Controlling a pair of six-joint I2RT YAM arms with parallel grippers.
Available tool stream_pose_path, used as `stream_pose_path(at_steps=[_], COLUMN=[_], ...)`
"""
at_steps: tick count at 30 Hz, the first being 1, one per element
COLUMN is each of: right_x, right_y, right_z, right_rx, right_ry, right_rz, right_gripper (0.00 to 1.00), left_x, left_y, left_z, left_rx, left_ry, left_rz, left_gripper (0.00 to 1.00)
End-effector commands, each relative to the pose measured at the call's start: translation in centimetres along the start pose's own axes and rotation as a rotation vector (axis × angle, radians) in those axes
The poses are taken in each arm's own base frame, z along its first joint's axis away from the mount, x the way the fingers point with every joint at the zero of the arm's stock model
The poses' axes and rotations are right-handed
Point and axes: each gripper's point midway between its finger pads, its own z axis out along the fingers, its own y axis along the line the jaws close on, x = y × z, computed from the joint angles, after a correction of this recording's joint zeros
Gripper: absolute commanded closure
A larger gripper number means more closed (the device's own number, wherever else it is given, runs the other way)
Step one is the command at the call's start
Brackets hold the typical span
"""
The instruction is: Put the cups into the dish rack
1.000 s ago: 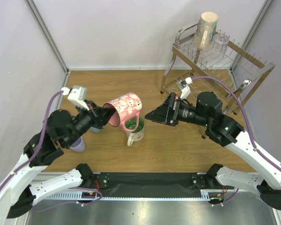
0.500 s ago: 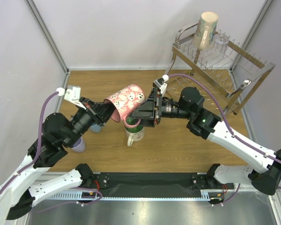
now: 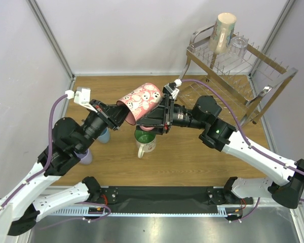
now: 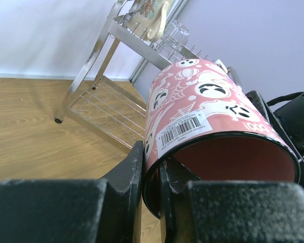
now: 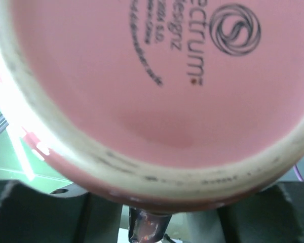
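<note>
The pink mug (image 3: pixel 139 104) hangs tilted above the table, its mouth toward my left arm. My left gripper (image 3: pixel 122 115) is shut on its rim, one finger inside and one outside (image 4: pixel 152 172). My right gripper (image 3: pixel 159 114) is at the mug's base (image 5: pixel 157 76), which fills its wrist view. Its fingers stand either side of the mug's handle (image 5: pixel 147 228), with gaps showing on both sides. A white mug with a green inside (image 3: pixel 146 142) stands below. The dish rack (image 3: pixel 233 81) at the far right holds a beige mug (image 3: pixel 224 33) and a clear glass (image 3: pixel 238 45).
A lavender tumbler (image 3: pixel 84 156) and a light-blue tumbler (image 3: pixel 104 135) stand on the table under my left arm. The enclosure's walls and metal posts close in the back and sides. The rack's lower shelf (image 4: pixel 106 96) has bare wire.
My right arm swung left from the rack side to the pink mug's base and its jaws narrowed. My left gripper lifted the mug slightly up and to the right.
</note>
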Motion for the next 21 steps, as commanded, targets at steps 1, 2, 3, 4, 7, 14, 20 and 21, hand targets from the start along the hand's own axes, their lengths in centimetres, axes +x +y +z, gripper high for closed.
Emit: stream_pose_path(at_steps=[1, 2, 3, 4, 7, 14, 20, 21], right_x=[-1.2, -1.4, -1.4, -1.5, -1.6, -1.7, -3.7, -4.0], right_y=[1.2, 1.1, 1.2, 1.1, 1.0, 2.0, 1.7, 1.6], right_z=[-0.5, -0.6, -0.6, -0.6, -0.6, -0.3, -1.2, -1.8], right_rx=[-0.025, -0.026, -0.034, -0.033, -0.037, -0.090, 0.056, 0.124], right_ry=[-0.061, -0.064, -0.061, -0.059, -0.056, -0.042, -0.114, -0.124], right_rz=[-0.048, -0.046, -0.047, -0.048, -0.045, -0.081, -0.263, -0.272], right_gripper=[0.48, 0.48, 0.48, 0.47, 0.53, 1.00, 1.00, 1.00], left_x=[-3.8, -3.7, -3.5, -3.5, -3.2, -2.3, -1.9, -2.1], left_y=[-4.2, -4.0, -4.0, -4.0, -3.9, -3.5, 0.3, 0.9], left_z=[-1.1, -1.3, -1.2, -1.3, -1.5, -1.2, -2.0, -2.3], left_rx=[0.174, 0.172, 0.171, 0.172, 0.174, 0.152, -0.041, -0.071], left_ry=[-0.113, -0.111, -0.104, -0.102, -0.096, -0.056, -0.054, -0.059], left_rz=[-0.079, -0.076, -0.074, -0.074, -0.069, -0.071, -0.083, -0.079], left_gripper=[1.00, 1.00, 1.00, 1.00, 1.00, 0.71, 0.01, 0.00])
